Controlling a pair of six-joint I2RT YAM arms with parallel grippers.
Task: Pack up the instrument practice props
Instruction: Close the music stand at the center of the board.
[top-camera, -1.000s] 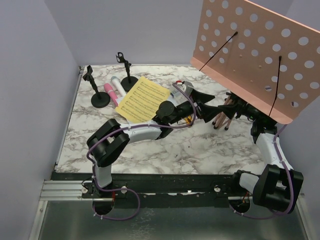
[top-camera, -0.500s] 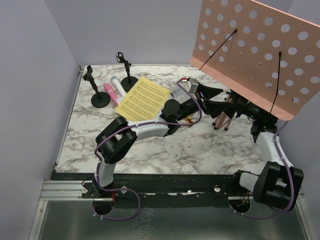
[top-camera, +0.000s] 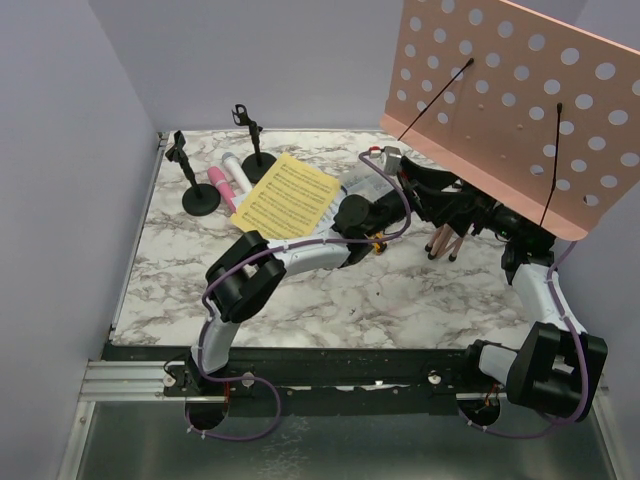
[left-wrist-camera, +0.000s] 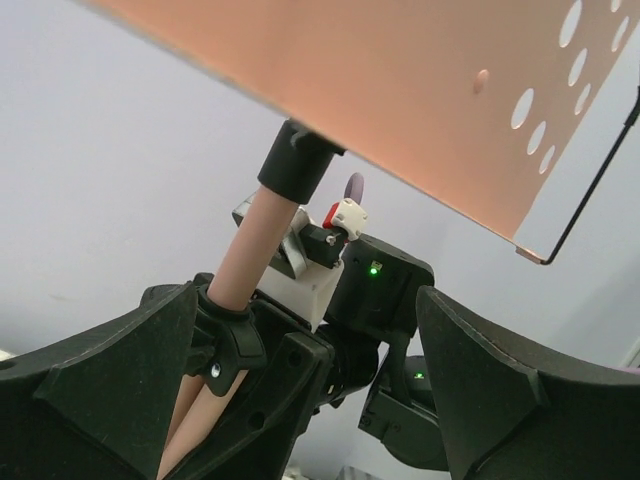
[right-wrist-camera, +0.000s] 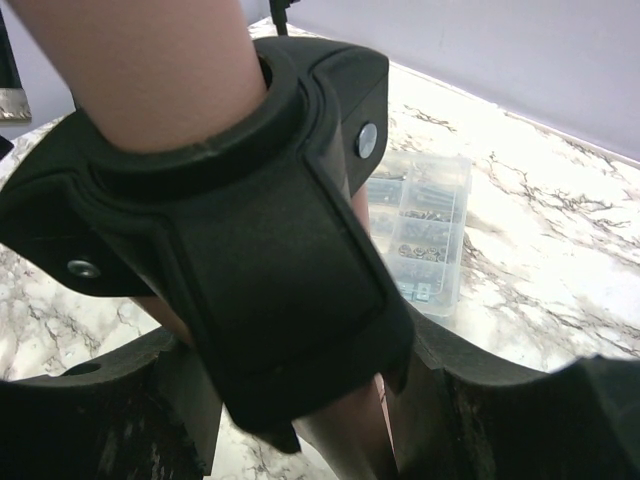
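Rack stowing underway: right end effector clamps pink music rack at hub; left end effector, spread, likely should close on pole next.

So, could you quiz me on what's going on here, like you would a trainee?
1. True or false: the yellow sheet music lies on the music rack.
2. Which gripper is closed on the music rack? A left, B right, C neither.
3. How many microphones lie on the table?
Key: 1 false, it is down on the table. 2 B, the right gripper. 3 two: the pink microphone and the white microphone.
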